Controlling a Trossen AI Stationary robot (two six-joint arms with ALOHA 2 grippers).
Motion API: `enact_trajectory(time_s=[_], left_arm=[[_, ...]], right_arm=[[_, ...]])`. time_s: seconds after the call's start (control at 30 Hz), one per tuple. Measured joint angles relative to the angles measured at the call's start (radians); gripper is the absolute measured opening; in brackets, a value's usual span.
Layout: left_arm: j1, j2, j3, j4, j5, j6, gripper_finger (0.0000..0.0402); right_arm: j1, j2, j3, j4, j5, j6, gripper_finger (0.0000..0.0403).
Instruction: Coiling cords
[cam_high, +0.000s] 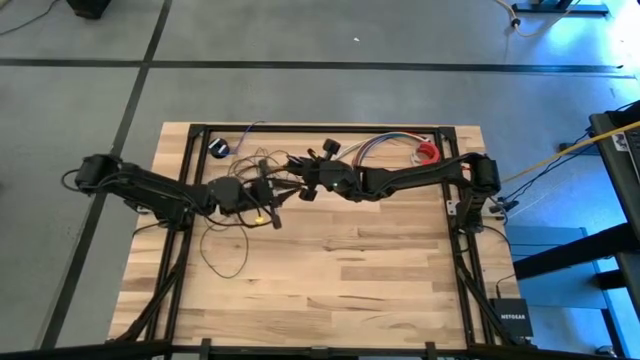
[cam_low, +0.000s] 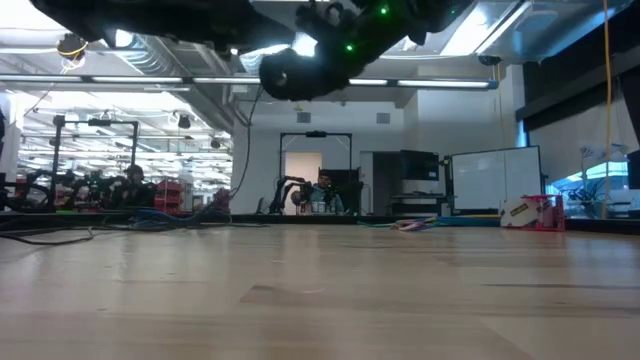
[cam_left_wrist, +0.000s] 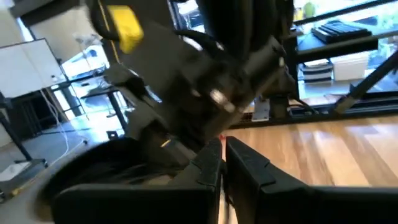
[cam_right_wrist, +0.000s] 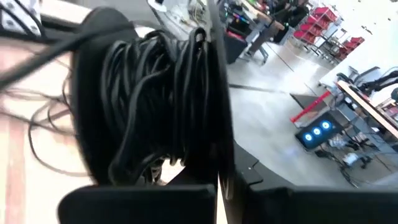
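Cords (cam_high: 235, 215) bunched between both arms at far bench (cam_high: 350, 270); left claw (cam_high: 268, 190) and right claw (cam_high: 297, 165) both clenched on cords

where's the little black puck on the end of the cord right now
In the high view the puck lies on the table's far left part, near the far edge and beyond the left gripper. The cord's loose loops trail nearer.
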Motion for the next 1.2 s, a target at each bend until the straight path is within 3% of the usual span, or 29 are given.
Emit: enact_trajectory(time_s=[0.23, 0.5, 0.63, 0.73, 0.83, 1.03, 1.2], left_arm=[[0.024, 0.084, 0.009, 0.005, -0.004, 0.058, 0.0007], [0.009, 0.084, 0.013, -0.07, -0.054, 0.081, 0.0004], [-0.029, 0.04, 0.007, -0.12, -0.073, 0.155, 0.0004], [-0.055, -0.028, 0.007, -0.202, -0.1, 0.107, 0.0005], [-0.061, -0.116, 0.002, -0.376, -0.106, 0.021, 0.0027], [-0.059, -0.25, -0.006, -0.717, -0.104, -0.182, 0.0108], [-0.058, -0.322, -0.116, -0.677, -0.135, -0.181, 0.0141]], right_arm=[[-0.002, 0.002, -0.002, 0.021, -0.054, 0.002, 0.0003], [0.0, 0.0, -0.003, 0.022, -0.07, 0.014, 0.0003], [0.002, -0.009, -0.003, 0.002, -0.06, 0.011, 0.0003], [0.002, -0.011, -0.001, 0.0, -0.059, 0.018, 0.0003], [0.002, -0.018, 0.006, 0.018, -0.07, 0.024, 0.0003], [0.002, -0.017, 0.005, 0.015, -0.07, -0.001, 0.0003], [0.002, -0.017, 0.004, 0.009, -0.105, -0.004, 0.0003]])
